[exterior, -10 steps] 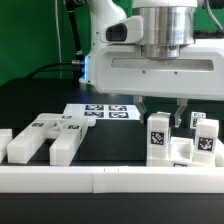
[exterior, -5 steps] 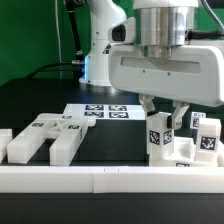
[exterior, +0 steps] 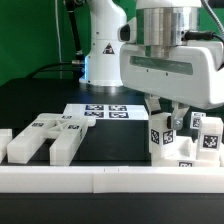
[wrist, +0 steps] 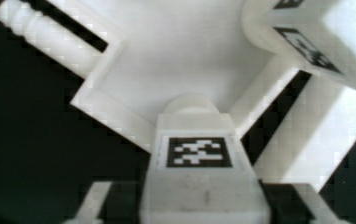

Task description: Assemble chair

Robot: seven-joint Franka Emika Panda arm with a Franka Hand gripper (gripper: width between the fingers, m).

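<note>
The chair is in loose white pieces with tag stickers. An upright tagged block stands just behind the border rail, on the exterior view's right. My gripper hangs over it, a finger on each side of its top. In the wrist view the same block sits between my gripper fingers, with a dark band on either side, and the jaws are closed on it. Behind it in the wrist view lies a larger white chair piece. A second tagged block stands further right. Flat chair pieces lie on the left.
The long low white border rail runs along the front of the black table. The marker board lies flat in the middle, behind the parts. The robot's base rises at the back.
The gripper has turned above the upright block. Its fingers still stand just as far apart around the block.
</note>
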